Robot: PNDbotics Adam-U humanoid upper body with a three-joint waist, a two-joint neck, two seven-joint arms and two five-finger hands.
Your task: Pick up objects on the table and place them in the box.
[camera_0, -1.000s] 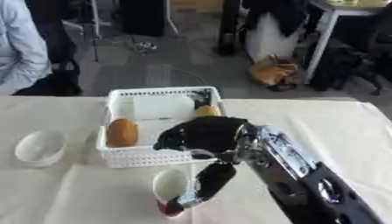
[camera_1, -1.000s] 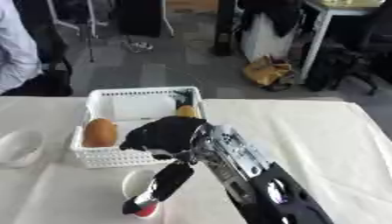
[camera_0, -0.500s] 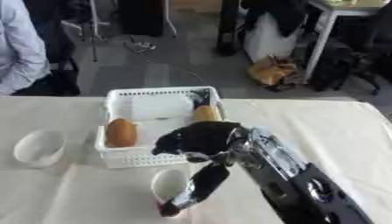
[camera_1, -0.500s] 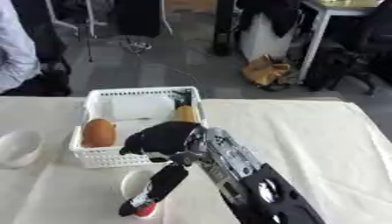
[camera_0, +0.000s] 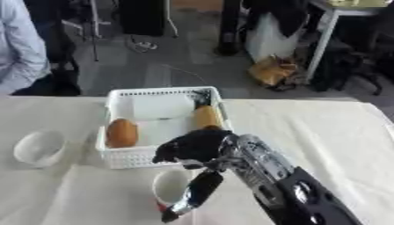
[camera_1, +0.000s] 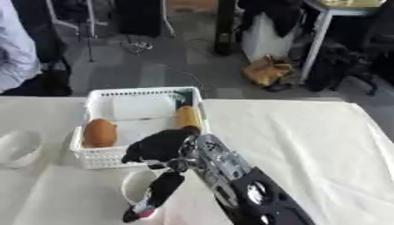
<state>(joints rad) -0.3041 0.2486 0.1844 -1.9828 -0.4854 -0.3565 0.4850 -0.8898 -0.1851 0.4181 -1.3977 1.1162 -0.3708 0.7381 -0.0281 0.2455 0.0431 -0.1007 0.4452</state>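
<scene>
At the bottom centre of the frame, a white cup [camera_0: 171, 186] stands on the cloth-covered table [camera_0: 323, 132], with a small red patch at its base. The robot's right hand [camera_0: 192, 147] reaches in from the lower right, its black fingers curled downward just above the cup and against the near wall of the basket; a long dark finger or thumb [camera_0: 196, 195] hangs down across the cup's mouth. The hand does not yet grip the cup, though the placement suggests it is settling for a grasp. No left hand shows.

Just behind, in the middle of the frame, sits the white box [camera_0: 123, 156], a slotted plastic basket. It already holds a round brown bun [camera_0: 122, 132] at its left side and a longer tan roll [camera_0: 206, 116] along its right wall, likely set apart to leave room.

At the left edge a white bowl [camera_0: 38, 147] rests on the table; the left eye view shows it whole, the right eye view cuts it off.
</scene>
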